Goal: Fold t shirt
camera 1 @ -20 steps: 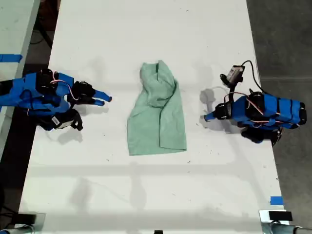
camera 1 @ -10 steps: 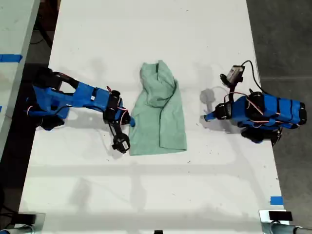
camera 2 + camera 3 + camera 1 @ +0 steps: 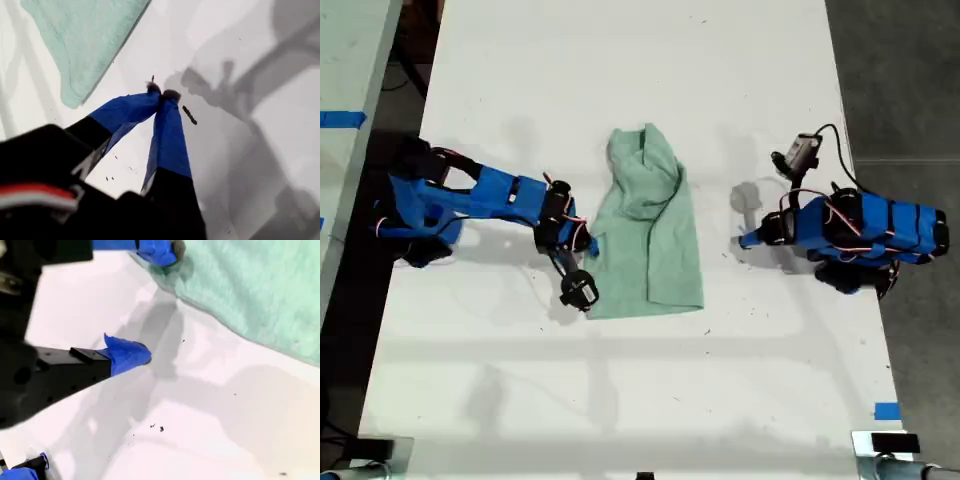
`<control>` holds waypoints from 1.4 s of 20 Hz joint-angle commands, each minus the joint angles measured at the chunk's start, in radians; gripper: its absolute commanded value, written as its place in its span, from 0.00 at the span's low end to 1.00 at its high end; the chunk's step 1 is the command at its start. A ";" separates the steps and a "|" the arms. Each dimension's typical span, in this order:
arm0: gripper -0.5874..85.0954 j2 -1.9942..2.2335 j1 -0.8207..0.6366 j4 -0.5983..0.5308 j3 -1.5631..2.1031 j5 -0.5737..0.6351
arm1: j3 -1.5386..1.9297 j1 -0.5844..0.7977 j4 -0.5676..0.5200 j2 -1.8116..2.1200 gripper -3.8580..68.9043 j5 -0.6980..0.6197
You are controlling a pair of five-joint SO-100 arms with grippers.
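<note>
The pale mint-green t shirt (image 3: 645, 235) lies crumpled lengthwise at the middle of the white table (image 3: 620, 80). My second gripper (image 3: 588, 246) reaches it from the exterior view's left and stands open at the cloth's near edge. In the second wrist view (image 3: 147, 302) one fingertip (image 3: 160, 251) touches the t shirt (image 3: 250, 290), while the other rests on bare table. My first gripper (image 3: 744, 240) sits at the exterior view's right, shut with nothing in it (image 3: 162, 94), a short way off the t shirt (image 3: 85, 30).
A small grey camera (image 3: 802, 152) on a black cable stands above the first arm. Blue tape marks (image 3: 886, 410) the table's front corner at the exterior view's right. Dark floor (image 3: 900, 80) borders that side; another pale surface (image 3: 350, 60) lies beyond the opposite edge.
My second arm has stretched out from its folded rest towards the t shirt and its gripper now meets the cloth's edge. My first arm has not moved.
</note>
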 commanded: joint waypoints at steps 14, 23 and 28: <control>0.02 -0.149 0.018 -0.098 -0.123 0.037 | 0.060 -0.006 0.000 0.009 0.07 -0.009; 0.00 0.043 -0.021 0.127 -0.121 -0.031 | 0.060 -0.008 0.000 0.009 0.07 -0.011; 0.00 0.058 -0.048 0.112 -0.236 0.074 | 0.060 -0.003 0.000 0.009 0.07 -0.014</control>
